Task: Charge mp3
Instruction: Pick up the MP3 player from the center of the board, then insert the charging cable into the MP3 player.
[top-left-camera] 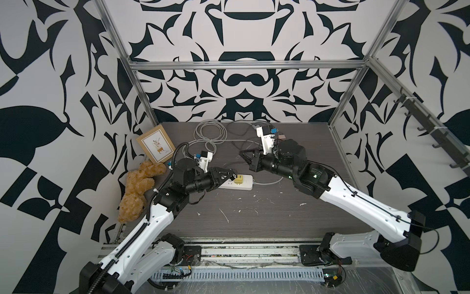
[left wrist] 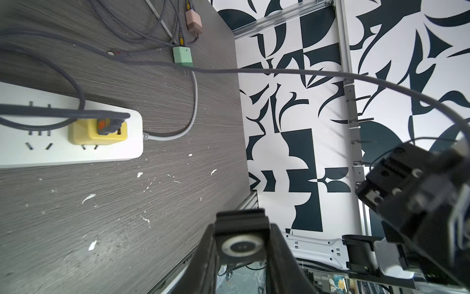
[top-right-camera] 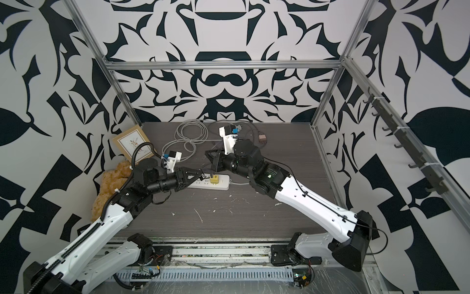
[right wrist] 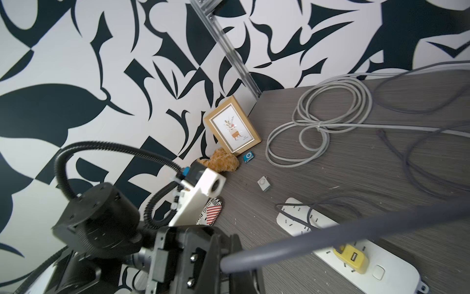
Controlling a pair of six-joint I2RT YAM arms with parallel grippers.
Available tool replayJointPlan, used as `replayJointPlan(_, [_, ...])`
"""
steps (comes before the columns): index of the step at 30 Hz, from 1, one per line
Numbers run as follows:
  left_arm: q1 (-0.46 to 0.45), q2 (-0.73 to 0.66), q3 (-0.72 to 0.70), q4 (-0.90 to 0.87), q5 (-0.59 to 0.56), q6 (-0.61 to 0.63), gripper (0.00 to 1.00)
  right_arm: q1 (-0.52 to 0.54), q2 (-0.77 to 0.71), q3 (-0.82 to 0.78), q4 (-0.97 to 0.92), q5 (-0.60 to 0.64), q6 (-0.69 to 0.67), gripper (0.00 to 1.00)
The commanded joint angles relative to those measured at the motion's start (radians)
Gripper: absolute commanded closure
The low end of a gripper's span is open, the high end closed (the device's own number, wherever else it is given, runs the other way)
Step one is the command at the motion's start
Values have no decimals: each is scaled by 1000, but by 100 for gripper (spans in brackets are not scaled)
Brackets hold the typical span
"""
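Grey counter (right wrist: 330, 178): blue mp3 (right wrist: 248, 157) lies by frame (right wrist: 232, 126). L tool (left wrist: 241, 224) clamped on dark ringed player (left wrist: 241, 245), R tool (top-left-camera: 243, 154) pinching grey cable (right wrist: 305, 241). Next: dark unit may get plugged.

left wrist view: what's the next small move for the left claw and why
Probably hold steady the dark player that the left claw grips, so the cable can be plugged in. The blue mp3 lies untouched by the picture frame, while the right claw holds the grey cable.
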Motion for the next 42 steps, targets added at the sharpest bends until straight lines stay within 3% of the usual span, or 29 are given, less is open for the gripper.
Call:
replayJointPlan(1, [16,15,-17,153,72,-77,96,33,3,40,11,42,-79,100])
replayJointPlan(8, [46,30,-73,298,103,-169,98,51,9,64,-83,95,-130,100])
replayJointPlan(20, [49,39,-40,289,112,-167,100,54,17,71,-138,90,-178,100])
replayJointPlan(42, [50,27,-46,289,98,-167,100,69,32,21,-117,71,-129,100])
